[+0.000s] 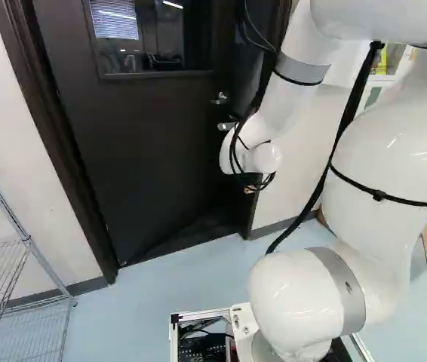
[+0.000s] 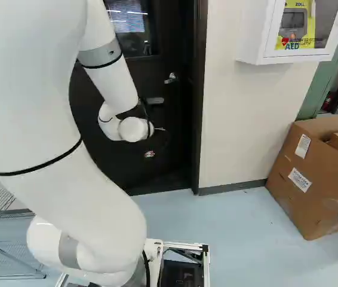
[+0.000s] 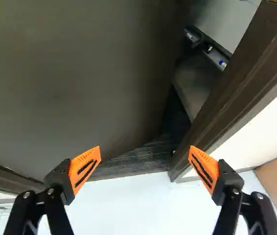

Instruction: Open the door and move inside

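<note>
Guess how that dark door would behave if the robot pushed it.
The door would probably swing as one stiff panel, being broad and flat. It stands ajar from its frame, so it likely isn't latched. Its size suggests some weight, so perhaps a slow start.

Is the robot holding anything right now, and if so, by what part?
Nothing is held: the hand is open, its two orange pads wide apart with nothing between them.

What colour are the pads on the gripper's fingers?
The pads are orange with black slots, seen best in the wrist view.
</note>
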Available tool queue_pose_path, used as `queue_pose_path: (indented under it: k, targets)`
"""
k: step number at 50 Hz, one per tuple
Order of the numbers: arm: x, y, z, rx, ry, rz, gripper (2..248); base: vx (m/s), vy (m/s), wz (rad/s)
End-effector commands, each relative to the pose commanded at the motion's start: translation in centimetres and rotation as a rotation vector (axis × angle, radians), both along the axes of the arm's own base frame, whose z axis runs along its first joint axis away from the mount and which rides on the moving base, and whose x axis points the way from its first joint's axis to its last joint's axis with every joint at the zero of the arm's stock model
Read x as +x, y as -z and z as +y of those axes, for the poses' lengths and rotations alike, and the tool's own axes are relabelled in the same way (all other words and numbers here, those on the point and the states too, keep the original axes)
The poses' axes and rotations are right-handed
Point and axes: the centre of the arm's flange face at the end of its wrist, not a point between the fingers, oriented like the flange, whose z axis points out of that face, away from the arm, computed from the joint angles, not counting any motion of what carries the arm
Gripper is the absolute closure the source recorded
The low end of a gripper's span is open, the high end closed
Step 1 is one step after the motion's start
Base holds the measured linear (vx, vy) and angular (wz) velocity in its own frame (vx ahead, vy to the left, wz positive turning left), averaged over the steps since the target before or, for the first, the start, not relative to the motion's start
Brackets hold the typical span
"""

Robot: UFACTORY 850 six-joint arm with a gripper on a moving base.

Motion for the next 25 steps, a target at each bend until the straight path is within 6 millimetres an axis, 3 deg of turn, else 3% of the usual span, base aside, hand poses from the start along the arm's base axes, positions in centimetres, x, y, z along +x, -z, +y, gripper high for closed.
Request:
queue_pose_path:
  k: [15, 25]
  targets:
    - [-3.0, -0.1, -0.1, 0.002, 0.003, -0.017, 3, 0.000, 0.000, 0.000]
    - [-3.5, -0.1, -0.1, 0.002, 0.004, -0.022, 3, 0.000, 0.000, 0.000]
